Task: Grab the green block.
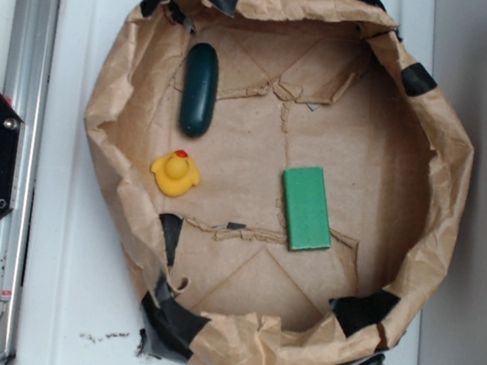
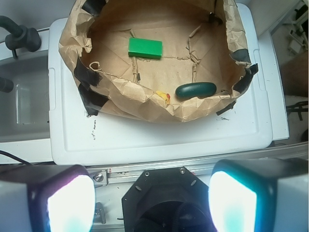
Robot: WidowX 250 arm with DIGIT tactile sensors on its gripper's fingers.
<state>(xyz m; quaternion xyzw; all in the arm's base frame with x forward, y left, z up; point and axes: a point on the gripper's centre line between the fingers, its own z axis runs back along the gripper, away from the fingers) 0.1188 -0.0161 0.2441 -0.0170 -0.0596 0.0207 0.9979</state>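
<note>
Inside the paper basin (image 1: 453, 179) on the white lid (image 2: 159, 137), the green block (image 2: 145, 48) lies flat on open floor, clear of walls, well apart from capsule (image 2: 195, 90) and duck (image 1: 175, 173). From the wrist view it sits far ahead, slightly left, long axis crosswise. Gripper (image 2: 152, 203) is retracted outside the basin, pads spread wide, empty.

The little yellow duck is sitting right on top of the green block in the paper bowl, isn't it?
No. The exterior view shows the yellow duck on the paper floor, apart from the green block and nearer the dark capsule. Both are in the paper bowl.
</note>
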